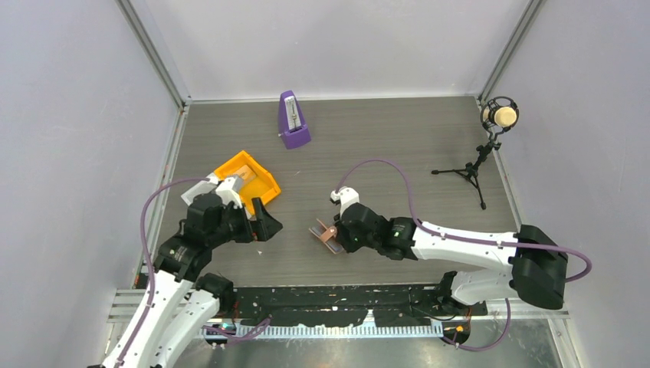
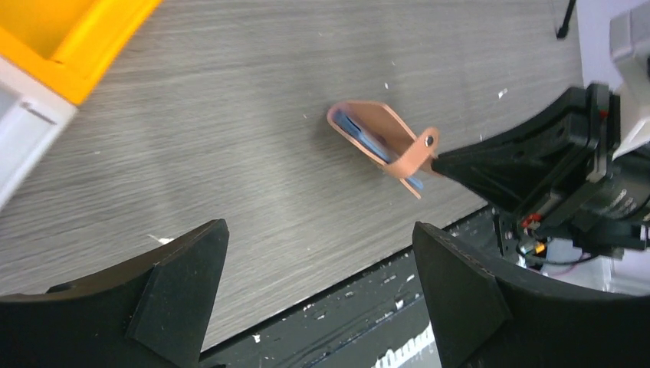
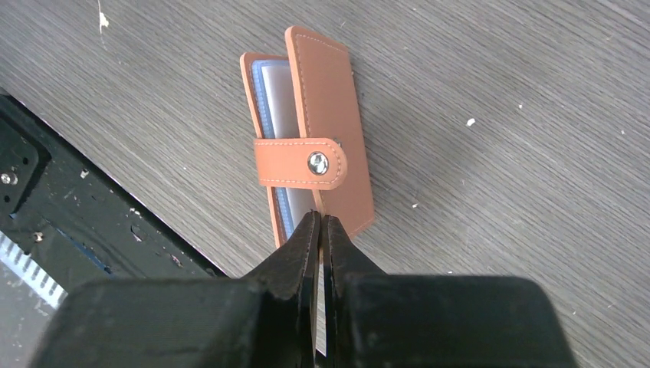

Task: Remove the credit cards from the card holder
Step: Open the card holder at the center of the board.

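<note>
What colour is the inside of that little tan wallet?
Blue-grey lining inside the card holder; the right wrist view shows it best.

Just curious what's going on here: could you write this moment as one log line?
right gripper: shut, tips at wallet edge | left gripper: open, empty | cards: none visible outside

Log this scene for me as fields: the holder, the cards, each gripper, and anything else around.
card holder: strap snapped shut, blue-grey inner edges showing
credit cards: none seen outside the holder
right gripper: shut, pinching the holder's near end
left gripper: open, empty, beside the orange tray
other: purple metronome, microphone on tripod
</note>
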Action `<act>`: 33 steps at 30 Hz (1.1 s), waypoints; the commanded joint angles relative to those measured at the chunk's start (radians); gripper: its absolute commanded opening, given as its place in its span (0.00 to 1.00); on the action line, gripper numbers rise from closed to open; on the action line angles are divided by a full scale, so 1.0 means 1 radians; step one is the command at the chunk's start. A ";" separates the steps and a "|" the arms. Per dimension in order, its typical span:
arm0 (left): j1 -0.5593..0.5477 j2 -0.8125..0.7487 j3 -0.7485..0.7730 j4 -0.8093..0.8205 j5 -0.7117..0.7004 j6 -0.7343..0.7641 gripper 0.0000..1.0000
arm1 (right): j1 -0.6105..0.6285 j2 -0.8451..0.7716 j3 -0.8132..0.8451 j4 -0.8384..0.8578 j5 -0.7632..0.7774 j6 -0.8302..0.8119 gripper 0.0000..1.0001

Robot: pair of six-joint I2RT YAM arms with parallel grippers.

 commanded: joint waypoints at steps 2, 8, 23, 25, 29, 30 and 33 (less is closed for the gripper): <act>-0.134 0.054 -0.043 0.160 -0.056 -0.086 0.94 | -0.030 -0.058 -0.024 0.058 -0.035 0.057 0.05; -0.281 0.200 -0.096 0.343 -0.057 -0.162 0.91 | -0.032 -0.075 -0.027 0.035 -0.032 0.058 0.05; -0.488 0.547 -0.049 0.678 -0.108 -0.050 0.75 | -0.032 -0.101 -0.078 0.103 -0.053 0.117 0.05; -0.503 0.588 -0.044 0.704 -0.109 -0.039 0.74 | -0.033 -0.105 -0.078 0.104 -0.051 0.119 0.05; -0.519 0.648 -0.037 0.744 -0.105 -0.013 0.71 | -0.032 -0.111 -0.081 0.102 -0.048 0.119 0.05; -0.523 0.662 -0.030 0.743 -0.106 -0.002 0.71 | -0.032 -0.111 -0.082 0.103 -0.049 0.120 0.05; -0.528 0.703 0.000 0.743 -0.130 0.021 0.66 | -0.032 -0.109 -0.085 0.106 -0.057 0.123 0.05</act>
